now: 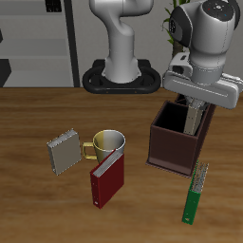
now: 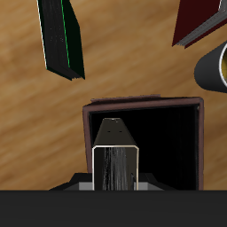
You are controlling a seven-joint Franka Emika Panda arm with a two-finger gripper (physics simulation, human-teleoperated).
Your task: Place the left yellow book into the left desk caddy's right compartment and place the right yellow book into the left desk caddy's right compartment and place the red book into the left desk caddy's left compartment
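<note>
Grey-tan book with ribbed pale page edges (image 2: pixel 115 158), pinched upright in your end effector (image 1: pixel 196 112), hangs directly over the dark brown open-topped desk caddy (image 1: pixel 175 152).

You have it clamped by its flat covers, the sensible hold: it looks stiff and light, though smooth covers may slip. The bin beneath is dark and seems empty; I cannot tell which compartment it is. Well out from the end effector on the wooden counter (image 1: pixel 28 204) wait the other grey-tan book (image 1: pixel 64 151), tilted beside a yellow mug (image 1: pixel 107 144), and the dark red hardcover (image 1: pixel 106 180).
</note>
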